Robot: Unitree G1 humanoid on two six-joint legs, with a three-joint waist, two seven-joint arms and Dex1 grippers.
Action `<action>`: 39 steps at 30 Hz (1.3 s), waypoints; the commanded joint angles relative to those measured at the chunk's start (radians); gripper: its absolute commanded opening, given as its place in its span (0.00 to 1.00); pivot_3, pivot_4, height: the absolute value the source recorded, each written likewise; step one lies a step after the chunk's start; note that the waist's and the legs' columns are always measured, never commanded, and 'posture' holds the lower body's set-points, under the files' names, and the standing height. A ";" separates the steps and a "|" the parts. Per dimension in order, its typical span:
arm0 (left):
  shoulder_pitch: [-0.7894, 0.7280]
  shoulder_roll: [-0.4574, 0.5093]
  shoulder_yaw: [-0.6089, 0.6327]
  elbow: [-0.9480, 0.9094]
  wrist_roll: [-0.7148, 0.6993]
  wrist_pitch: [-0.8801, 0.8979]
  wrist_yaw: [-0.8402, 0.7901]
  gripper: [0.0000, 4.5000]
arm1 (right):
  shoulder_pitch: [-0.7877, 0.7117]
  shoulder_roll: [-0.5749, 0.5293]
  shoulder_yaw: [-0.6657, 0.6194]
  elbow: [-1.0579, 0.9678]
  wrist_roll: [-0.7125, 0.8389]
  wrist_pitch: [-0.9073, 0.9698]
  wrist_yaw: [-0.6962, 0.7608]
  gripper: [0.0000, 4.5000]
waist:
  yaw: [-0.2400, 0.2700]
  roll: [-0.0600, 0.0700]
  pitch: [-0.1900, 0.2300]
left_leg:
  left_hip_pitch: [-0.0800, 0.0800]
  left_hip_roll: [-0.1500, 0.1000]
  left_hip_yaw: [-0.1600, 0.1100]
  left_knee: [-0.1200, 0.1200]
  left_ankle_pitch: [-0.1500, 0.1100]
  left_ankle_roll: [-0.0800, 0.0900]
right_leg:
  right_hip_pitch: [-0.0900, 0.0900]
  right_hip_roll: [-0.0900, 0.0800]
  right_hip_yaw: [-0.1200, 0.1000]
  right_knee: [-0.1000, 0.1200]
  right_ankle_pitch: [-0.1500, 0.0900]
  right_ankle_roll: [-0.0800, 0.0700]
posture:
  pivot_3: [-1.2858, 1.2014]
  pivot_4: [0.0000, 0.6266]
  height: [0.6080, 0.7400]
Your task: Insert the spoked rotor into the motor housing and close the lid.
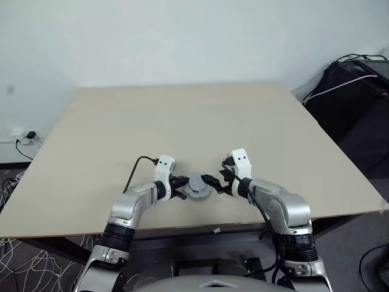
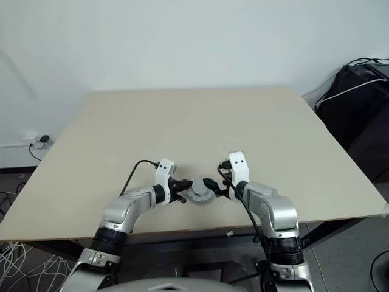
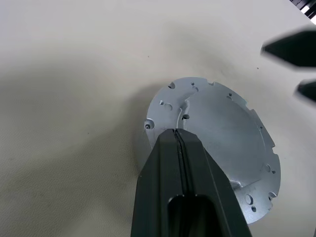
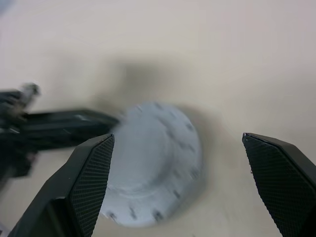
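Large beige rectangular table [image 1: 182,121], matte top, carries everything.

Black bags with cables [image 1: 352,97] on the floor off the table's far-right corner; white wall socket with a plug [image 1: 21,137] low on the wall past the left edge.

Left gripper [image 1: 180,187]: black fingers pressed together, tips resting on the edge of the disc. In the left wrist view the two fingers [image 3: 185,187] meet in a single seam with no gap, lying over the disc's near rim. Can't tell if any material is pinched between them.

Right gripper [image 1: 214,180]: fingers spread wide, holding nothing, just beside the disc's right side. In the right wrist view both fingers stand apart, with the disc seen between them.

Silvery-grey round metal lid [image 1: 197,185], flat face with small holes and notched rim, sits near the middle of the table's near edge, between the two grippers. What's under it isn't visible.
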 commanded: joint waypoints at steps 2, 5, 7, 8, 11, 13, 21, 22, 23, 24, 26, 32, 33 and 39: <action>0.002 -0.007 -0.033 0.019 0.002 0.019 -0.012 0.00 | -0.003 0.068 -0.088 -0.002 0.095 0.133 -0.033 0.99 | -0.001 0.002 0.000 | 0.000 0.000 0.000 -0.001 0.000 0.000 | 0.000 0.000 0.000 0.000 0.000 0.000 | 0.52 0.00 1.00; 0.003 -0.011 -0.033 0.016 0.000 0.019 -0.012 0.00 | -0.012 0.102 -0.135 0.020 0.125 0.189 -0.055 0.99 | -0.001 0.003 0.000 | 0.000 0.000 0.000 -0.001 0.000 0.000 | -0.001 0.000 0.000 0.001 0.000 0.000 | 0.52 0.00 1.00; 0.006 -0.012 -0.033 0.013 0.000 0.019 -0.011 0.00 | -0.022 0.129 -0.175 0.037 0.149 0.209 -0.069 0.99 | -0.001 0.003 0.000 | 0.000 0.000 0.000 -0.001 0.000 0.000 | 0.000 0.000 0.000 0.001 0.000 0.000 | 0.52 0.00 1.00; 0.007 -0.013 -0.033 0.012 0.000 0.019 -0.011 0.00 | -0.027 0.139 -0.191 0.045 0.160 0.216 -0.074 0.99 | -0.001 0.003 0.000 | 0.000 0.000 0.000 -0.001 0.000 0.000 | -0.001 0.000 0.000 0.000 0.000 0.000 | 0.52 0.00 1.00; 0.012 -0.015 -0.035 0.011 -0.001 0.018 -0.012 0.00 | -0.040 0.152 -0.215 0.080 0.171 0.212 -0.093 0.99 | -0.002 0.003 0.000 | 0.000 0.000 0.000 -0.001 0.000 0.000 | -0.001 0.000 0.000 0.000 0.000 0.000 | 0.52 0.00 1.00; 0.013 -0.017 -0.036 0.010 -0.002 0.018 -0.013 0.00 | -0.047 0.160 -0.229 0.097 0.179 0.203 -0.104 0.99 | -0.003 0.004 -0.001 | 0.000 0.000 0.000 -0.001 0.000 0.000 | -0.001 0.000 0.000 0.000 0.000 0.000 | 0.52 0.00 1.00; 0.017 -0.019 -0.036 0.004 -0.006 0.023 -0.015 0.00 | -0.080 0.218 -0.321 0.160 0.217 0.166 -0.173 0.99 | -0.003 0.005 -0.001 | 0.000 0.000 0.000 -0.001 0.000 0.000 | -0.001 0.000 0.000 0.000 0.000 0.000 | 0.52 0.00 1.00; 0.017 -0.018 -0.036 0.004 -0.006 0.023 -0.016 0.00 | -0.083 0.226 -0.323 0.166 0.223 0.166 -0.181 0.99 | -0.003 0.005 -0.001 | 0.000 0.000 0.000 -0.001 0.000 0.000 | -0.001 0.000 0.000 0.000 0.000 0.000 | 0.52 0.00 1.00; 0.017 -0.018 -0.036 0.004 -0.006 0.022 -0.016 0.00 | -0.084 0.233 -0.322 0.171 0.227 0.167 -0.189 0.99 | -0.004 0.005 -0.001 | 0.000 0.000 0.000 -0.001 0.000 0.000 | -0.001 0.000 0.000 0.000 0.000 0.000 | 0.52 0.00 1.00; 0.017 -0.019 -0.036 0.004 -0.007 0.023 -0.016 0.00 | -0.083 0.240 -0.318 0.174 0.232 0.169 -0.193 0.99 | -0.005 0.006 -0.002 | 0.000 0.000 0.000 -0.001 0.000 0.000 | -0.001 0.000 0.000 0.001 0.000 0.000 | 0.52 0.00 1.00; 0.018 -0.019 -0.036 0.002 -0.007 0.023 -0.017 0.00 | -0.081 0.249 -0.309 0.176 0.242 0.176 -0.197 0.99 | -0.005 0.006 -0.002 | 0.000 0.000 0.000 -0.001 0.001 0.000 | -0.001 0.000 0.000 0.001 0.000 0.000 | 0.52 0.00 1.00; 0.018 -0.020 -0.034 0.001 -0.008 0.022 -0.016 0.00 | -0.076 0.266 -0.286 0.178 0.285 0.215 -0.188 0.99 | -0.007 0.007 -0.002 | 0.000 -0.001 0.000 -0.002 0.001 0.000 | -0.001 0.000 0.000 0.000 0.000 0.000 | 0.52 0.00 1.00; 0.018 -0.020 -0.033 0.001 -0.008 0.022 -0.016 0.00 | -0.076 0.267 -0.285 0.177 0.288 0.218 -0.188 0.99 | -0.008 0.007 -0.002 | 0.000 0.000 0.000 -0.002 0.001 0.000 | -0.001 0.000 0.000 0.001 0.000 0.000 | 0.52 0.00 1.00; 0.019 -0.024 -0.031 -0.002 -0.009 0.024 -0.015 0.00 | -0.083 0.274 -0.288 0.236 0.252 0.209 -0.239 0.99 | -0.012 0.007 -0.002 | 0.001 0.000 0.000 -0.002 0.001 0.000 | -0.001 0.000 0.000 0.001 0.000 -0.001 | 0.52 0.00 1.00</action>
